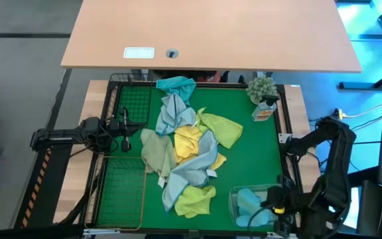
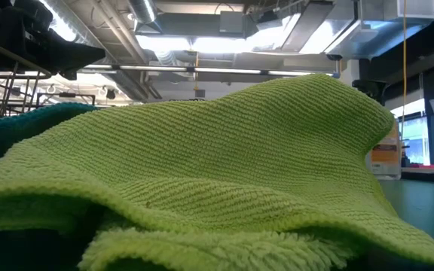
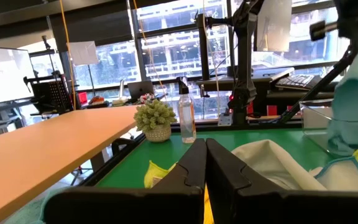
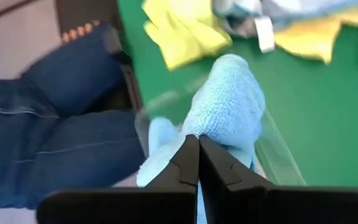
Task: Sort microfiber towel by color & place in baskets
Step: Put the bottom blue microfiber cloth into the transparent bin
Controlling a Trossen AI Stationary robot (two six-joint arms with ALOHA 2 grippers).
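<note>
Filling almost my whole low view, a lime-green towel hides most of both arms and of all three baskets from that camera. From above I count three baskets: a black wire basket at the mat's far left, a copper wire basket at its near left, and a clear plastic tub at near right, its walls hard to make out. One light-blue towel hangs from my right gripper down into the tub, bunched and fluffy. On the green tabletop the towel pile overlaps too much for me to count; I see yellow, lime, sage and blue pieces, plus a teal one at the far edge. My left gripper hangs clenched and empty between the two wire baskets. My right gripper is pinched together on the blue towel.
</note>
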